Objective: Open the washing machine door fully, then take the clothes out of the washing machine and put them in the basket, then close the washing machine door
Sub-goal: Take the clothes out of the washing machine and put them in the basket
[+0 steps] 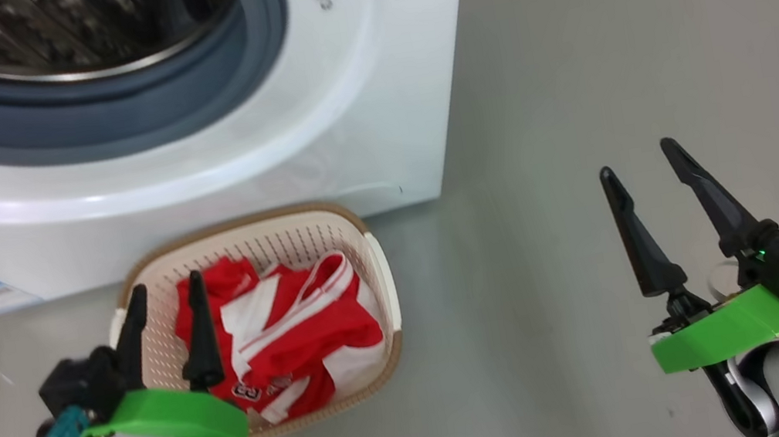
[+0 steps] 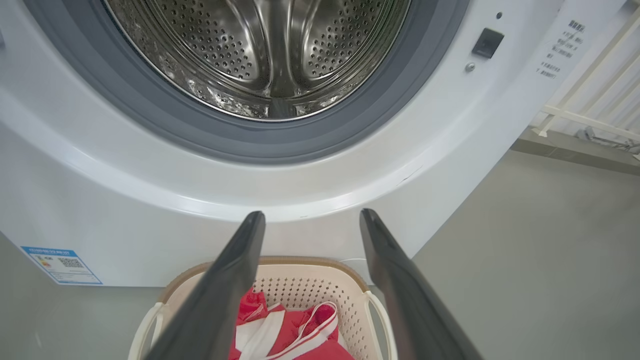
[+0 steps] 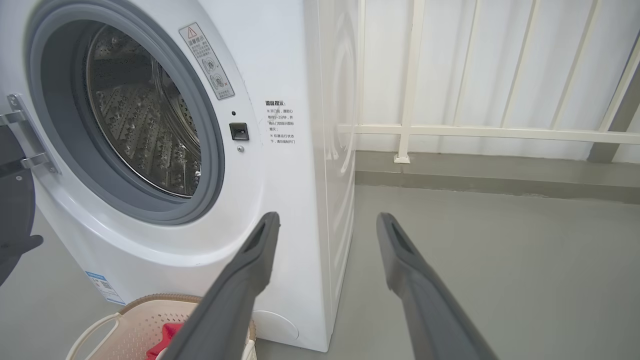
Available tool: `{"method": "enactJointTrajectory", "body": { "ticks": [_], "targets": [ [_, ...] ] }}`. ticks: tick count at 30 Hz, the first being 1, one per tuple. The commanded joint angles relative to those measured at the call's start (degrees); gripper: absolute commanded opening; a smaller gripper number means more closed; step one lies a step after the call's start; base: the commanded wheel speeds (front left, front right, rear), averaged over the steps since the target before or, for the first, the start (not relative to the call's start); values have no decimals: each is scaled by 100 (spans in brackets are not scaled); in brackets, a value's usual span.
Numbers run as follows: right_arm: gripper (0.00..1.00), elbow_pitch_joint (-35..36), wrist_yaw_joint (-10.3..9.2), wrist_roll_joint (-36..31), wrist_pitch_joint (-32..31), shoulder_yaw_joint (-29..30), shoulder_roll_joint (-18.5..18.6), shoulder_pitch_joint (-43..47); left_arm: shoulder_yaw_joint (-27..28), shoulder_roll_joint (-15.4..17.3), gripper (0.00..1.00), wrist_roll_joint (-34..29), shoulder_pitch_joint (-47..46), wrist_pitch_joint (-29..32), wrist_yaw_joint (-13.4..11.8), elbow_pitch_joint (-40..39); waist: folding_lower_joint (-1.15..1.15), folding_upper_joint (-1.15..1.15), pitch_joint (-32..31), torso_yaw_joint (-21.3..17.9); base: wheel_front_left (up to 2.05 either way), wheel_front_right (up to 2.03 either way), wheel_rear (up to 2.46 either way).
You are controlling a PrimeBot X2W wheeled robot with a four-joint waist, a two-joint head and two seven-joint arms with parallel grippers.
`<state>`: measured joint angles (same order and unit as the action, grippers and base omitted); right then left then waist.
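Red crumpled clothes (image 1: 333, 333), perforated cream basket (image 1: 284, 244)

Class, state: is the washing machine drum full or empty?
Empty, as seen: the steel drum shows bare perforated metal; red jerseys lie in the basket.

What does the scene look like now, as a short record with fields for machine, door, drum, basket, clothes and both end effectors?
washing machine: white front-loader, on floor
washing machine door: open
drum: steel, no clothes seen inside
basket: on floor before the machine
clothes: red-and-white jerseys, in basket
left end effector: open, over basket
right end effector: open, above floor, holding nothing
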<state>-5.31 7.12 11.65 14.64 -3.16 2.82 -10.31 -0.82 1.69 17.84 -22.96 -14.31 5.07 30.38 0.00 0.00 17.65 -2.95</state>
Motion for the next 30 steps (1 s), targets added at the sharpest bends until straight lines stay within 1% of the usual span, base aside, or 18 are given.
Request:
{"method": "enactJointTrajectory", "body": {
  "ticks": [1, 6, 12, 21, 30],
  "targets": [
    [100, 127, 36, -56, 36, -94, 6, 51, 128, 120, 100, 20, 105, -69, -25, -208, 0, 0, -329, 114, 0, 0, 0],
    [100, 85, 36, -76, 36, 73, 6, 169, 3, 120, 100, 166, 550, -69, -66, -873, 0, 0, -664, 137, 0, 0, 0],
    [100, 136, 36, -148, 36, 207, 6, 301, -111, 120, 100, 121, 986, -69, -124, -1559, 0, 0, -935, 157, 0, 0, 0],
    [100, 244, 36, -163, 36, 266, 6, 579, -22, 120, 100, -73, 1485, -69, -270, -2136, 0, 0, -1295, 137, 0, 0, 0],
    [100, 343, 36, -121, 36, 297, 6, 1050, 34, 123, 100, -271, 2051, -69, -318, -2578, 0, 0, -1704, 105, 0, 0, 0]
  ]
}}
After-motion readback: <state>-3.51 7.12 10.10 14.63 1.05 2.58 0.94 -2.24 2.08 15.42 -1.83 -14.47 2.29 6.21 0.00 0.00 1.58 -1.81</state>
